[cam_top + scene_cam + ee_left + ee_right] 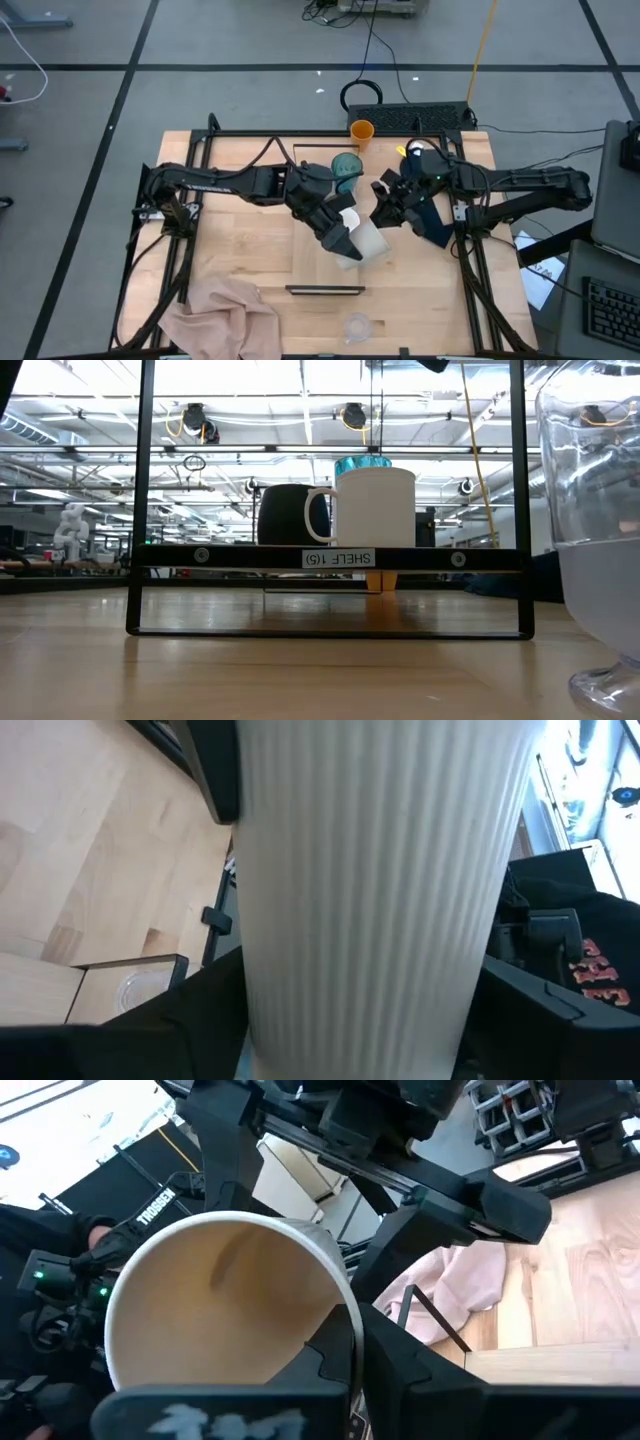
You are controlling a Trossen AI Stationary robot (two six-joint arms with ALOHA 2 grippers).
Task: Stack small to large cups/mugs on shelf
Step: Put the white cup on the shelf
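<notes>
My left gripper holds the ribbed beige cup above the pale shelf. The cup fills the left wrist view. My right gripper is shut at the cup's mouth, a finger either side of the rim. The white handled mug and the dark mug stand on the shelf. The teal tumbler stands behind them. The small orange cup is at the far end. The tiny clear glass stands on the tabletop at the near edge. My left gripper clasps the beige cup's ribbed body between its two fingers, one on each side of the cup. The cup is lifted clear and tilted, its mouth turned toward the right arm. My right gripper has one finger against the cup's rim; whether it touches, I cannot tell.
A crumpled pink cloth lies at the table's near left corner. A black frame with posts rings the shelf. The clear glass looms close in the low view. Bare wood lies left of the shelf.
</notes>
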